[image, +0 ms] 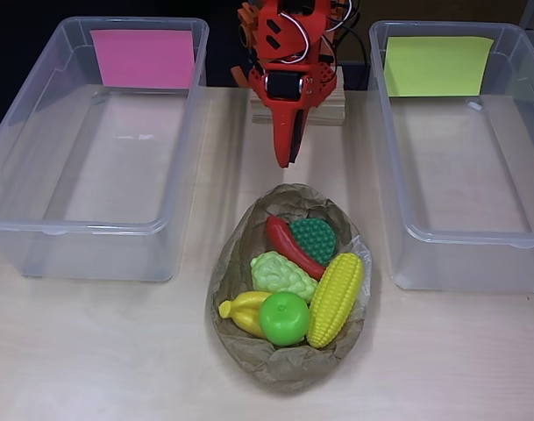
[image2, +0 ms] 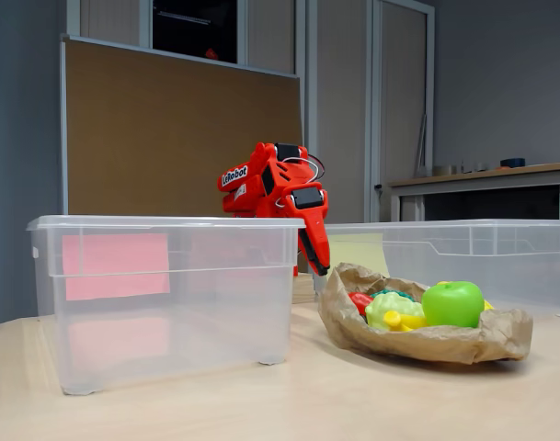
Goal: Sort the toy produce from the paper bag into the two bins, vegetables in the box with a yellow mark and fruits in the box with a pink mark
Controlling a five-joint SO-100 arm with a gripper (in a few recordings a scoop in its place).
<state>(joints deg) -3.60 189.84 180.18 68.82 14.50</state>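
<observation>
The crumpled paper bag (image: 240, 263) lies open at the table's middle. In it are a red chili (image: 291, 247), a dark green knobbly piece (image: 315, 238), a pale green leafy piece (image: 281, 274), a yellow corn cob (image: 336, 299), a banana (image: 238, 310) and a green apple (image: 284, 317). The apple (image2: 452, 304) lies near the bag's front in the fixed view. My red gripper (image: 288, 160) hangs behind the bag, tips down and pressed together, holding nothing; it stands above the bag's back rim in the fixed view (image2: 322, 268).
A clear bin with a pink mark (image: 142, 58) stands left of the bag and a clear bin with a yellow mark (image: 437, 66) stands right; nothing lies in either. The arm sits on a wooden block (image: 330, 107) between them. Bare tabletop runs along the front.
</observation>
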